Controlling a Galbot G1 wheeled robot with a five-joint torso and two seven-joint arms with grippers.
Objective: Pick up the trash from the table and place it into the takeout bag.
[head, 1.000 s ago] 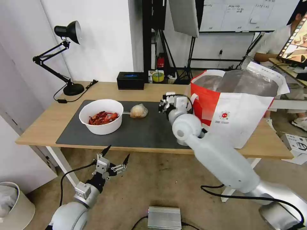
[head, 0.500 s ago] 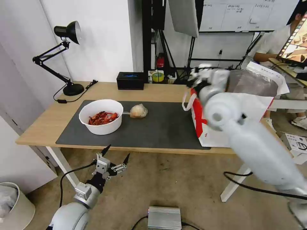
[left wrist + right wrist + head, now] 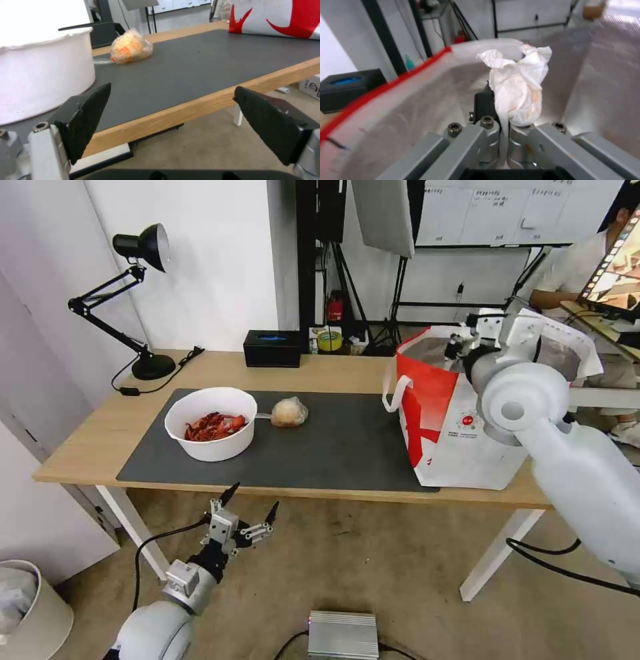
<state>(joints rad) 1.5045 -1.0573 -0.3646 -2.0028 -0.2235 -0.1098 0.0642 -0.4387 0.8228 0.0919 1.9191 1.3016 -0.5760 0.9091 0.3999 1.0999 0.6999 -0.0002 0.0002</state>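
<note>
Bowl left on table, small bag beside it, takeout bag right

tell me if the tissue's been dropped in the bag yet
Not yet: the right gripper is shut on the crumpled tissue, held over the takeout bag's foil-lined opening.

the right arm reaches up over the large white-and-red insulated takeout bag, its right gripper inside the bag's mouth, fingers clamped on a crumpled white tissue. the left arm hangs low in front of the bowl, left gripper below the table edge, fingers spread wide apart.
</note>
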